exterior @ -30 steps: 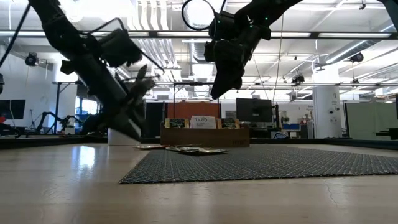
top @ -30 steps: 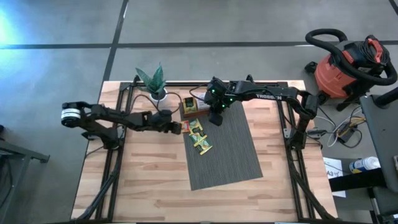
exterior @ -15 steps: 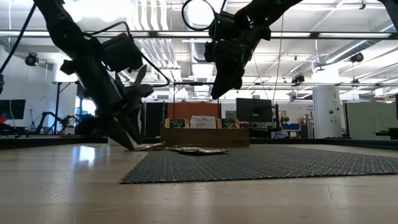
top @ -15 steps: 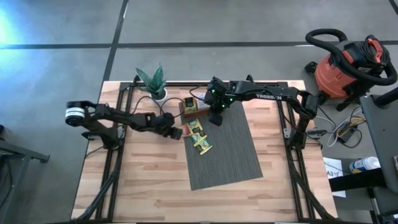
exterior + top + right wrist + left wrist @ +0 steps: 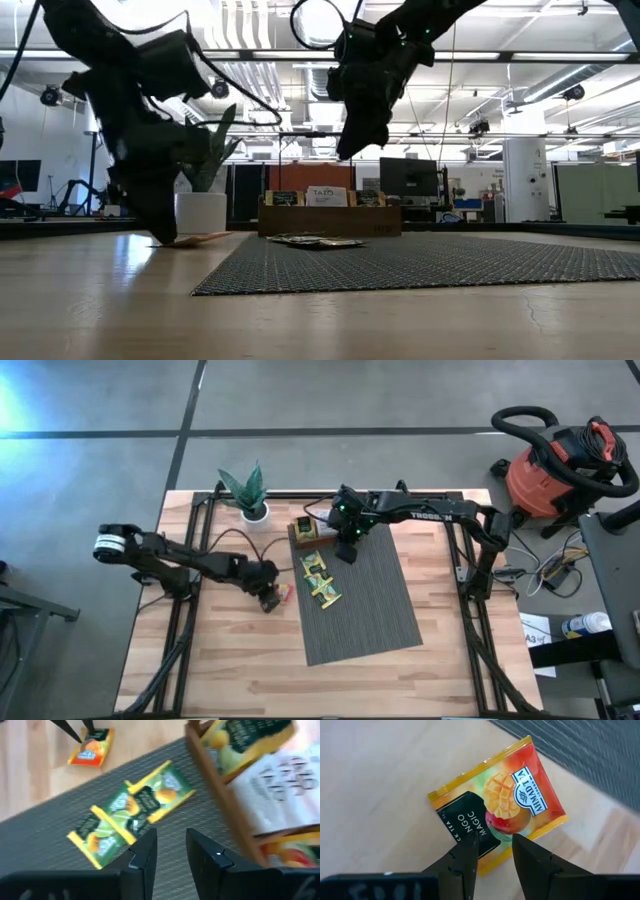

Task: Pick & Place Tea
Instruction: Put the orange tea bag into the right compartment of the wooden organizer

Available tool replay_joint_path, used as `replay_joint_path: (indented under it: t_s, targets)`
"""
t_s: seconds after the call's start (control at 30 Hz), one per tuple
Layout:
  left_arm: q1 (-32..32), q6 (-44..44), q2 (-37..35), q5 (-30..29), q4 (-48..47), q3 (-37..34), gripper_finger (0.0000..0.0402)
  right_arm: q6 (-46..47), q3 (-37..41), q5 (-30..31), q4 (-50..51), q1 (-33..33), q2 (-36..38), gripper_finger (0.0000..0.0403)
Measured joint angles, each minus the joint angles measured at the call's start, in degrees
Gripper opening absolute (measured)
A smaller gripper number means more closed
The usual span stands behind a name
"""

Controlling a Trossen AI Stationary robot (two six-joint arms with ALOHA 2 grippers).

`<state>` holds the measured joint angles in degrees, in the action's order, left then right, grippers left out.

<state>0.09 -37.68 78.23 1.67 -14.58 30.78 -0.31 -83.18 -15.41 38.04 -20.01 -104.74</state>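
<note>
L gripper (image 5: 492,851) is part open at flat orange-yellow mango tea sachet (image 5: 500,805) on bare wooden surface (image 5: 220,650), just left of grey woven mat (image 5: 365,610). R gripper (image 5: 346,550) hangs narrowly open, empty, over mat's far edge near yellow-green sachets (image 5: 320,578).

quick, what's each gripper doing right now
Left gripper: part open at the edge of the orange tea sachet, on the bare wood beside the mat.
Right gripper: open, empty, above the mat by the wooden tray.

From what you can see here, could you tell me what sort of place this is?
Probably a robotics lab or workshop: a wooden table on a bare concrete floor, a red shop vacuum beside it, and monitors under exposed ceiling ducts beyond.
</note>
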Motion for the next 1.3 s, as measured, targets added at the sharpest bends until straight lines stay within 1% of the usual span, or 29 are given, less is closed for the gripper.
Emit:
replay_joint_path:
  t_s: [0.07,0.2,0.27,0.4,0.5,0.57,0.63,0.67,0.73,0.8,0.9,1.03,1.17,1.3]
  targets:
    - [-2.3,3.3,0.1,-1.9,-0.1,0.4,0.0124,1.4,0.0,-3.3,-0.7,0.0,-0.6,0.0097]
    - [-6.7,8.6,0.2,-7.6,-0.5,1.3,0.0124,6.5,0.0,-12.8,-4.1,0.1,-2.9,0.0091]
    - [-8.4,10.4,0.2,-10.3,-0.3,2.0,0.0124,9.2,0.0,-16.6,-6.5,0.5,-4.5,0.0089]
    - [-10.4,12.1,0.2,-13.8,-0.1,3.2,0.0124,13.5,0.1,-21.7,-9.9,1.9,-7.7,0.009]
    - [-10.9,12.9,0.2,-15.5,-0.2,4.4,0.0124,17.3,0.1,-23.7,-10.4,3.6,-9.7,0.0095]
    - [-10.9,12.7,0.2,-16.7,-2.9,5.7,0.0124,19.4,0.1,-23.7,-10.4,5.1,-10.5,0.0097]
    - [-10.9,10.4,0.1,-19.0,-7.8,7.7,0.0124,20.3,0.1,-23.6,-11.2,6.7,-10.5,0.01]
    - [-10.9,8.1,-0.1,-20.7,-10.6,8.7,0.0124,20.9,0.1,-23.1,-12.1,7.7,-10.5,0.01]
    - [-10.9,1.3,-0.6,-23.5,-15.2,10.2,0.0124,23.4,0.1,-19.8,-14.5,9.5,-10.5,0.01]
    - [-10.9,-6.4,-1.7,-24.2,-17.1,10.4,0.0124,25.5,0.1,-16.1,-17.5,11.2,-10.5,0.0098]
    - [-11.5,-18.5,-3.7,-24.2,-16.9,9.1,0.0124,26.7,0.1,-13.1,-21.7,13.1,-10.5,0.0095]
    - [-12.7,-29.2,-5.9,-23.7,-16.3,6.8,0.0124,27.7,0.1,-10.4,-22.6,14.3,-10.5,0.0093]
    - [-13.0,-34.7,-7.0,-23.0,-13.6,3.3,0.0124,29.9,0.0,-9.6,-22.5,14.4,-10.5,0.0095]
    - [-12.9,-35.3,-6.6,-21.0,-3.3,-1.5,0.0124,30.1,0.0,-9.5,-22.7,14.5,-10.6,0.0095]
